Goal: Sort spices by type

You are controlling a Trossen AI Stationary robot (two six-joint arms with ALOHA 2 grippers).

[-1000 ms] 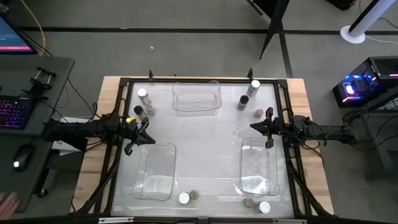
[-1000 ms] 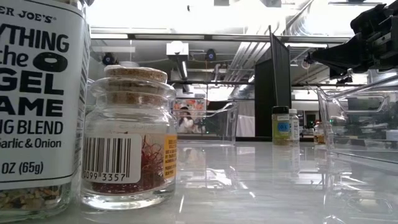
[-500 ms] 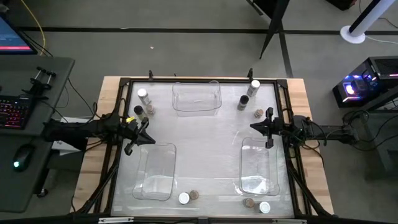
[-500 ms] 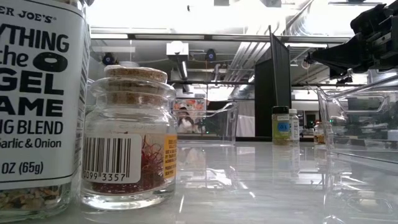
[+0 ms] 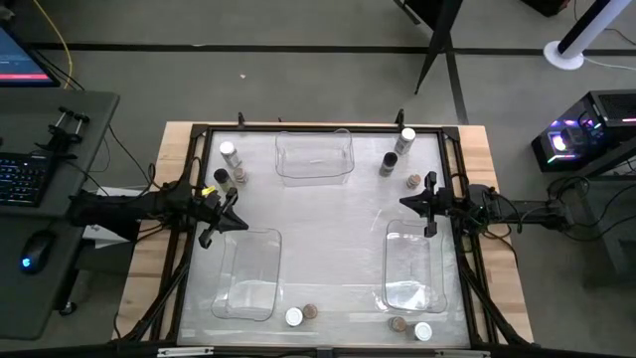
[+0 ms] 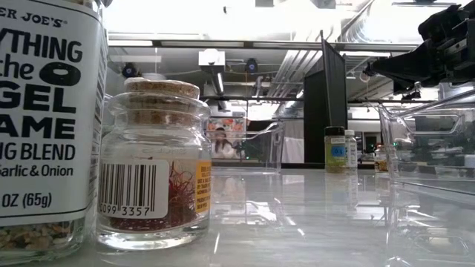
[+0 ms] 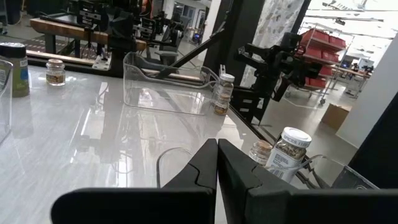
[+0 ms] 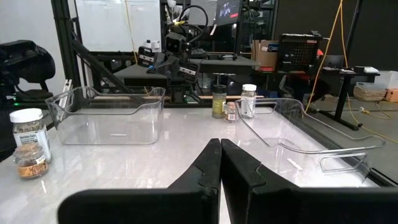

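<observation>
Small spice jars stand upright on their bases in four clusters on the white tabletop. At the far left are a white-lidded jar [image 5: 228, 151], a black-lidded one [image 5: 222, 177] and a tan-lidded one [image 5: 239, 178]. At the far right are a white lid [image 5: 407, 136], a black lid [image 5: 388, 161] and a tan lid [image 5: 413, 181]. Along the near edge stand two pairs [image 5: 294, 317] [image 5: 423, 332]. My left gripper [image 5: 234, 221] hovers shut at the table's left side. My right gripper [image 5: 405, 202] hovers shut at the right side. Neither touches a jar.
Three clear plastic bins sit on the table: far middle [image 5: 315, 156], near left [image 5: 248, 273], near right [image 5: 414, 264]. A black frame [image 5: 189, 239] borders the tabletop. In the low view a large seasoning jar [image 6: 44, 111] and a cork-lidded jar [image 6: 156, 163] fill the foreground.
</observation>
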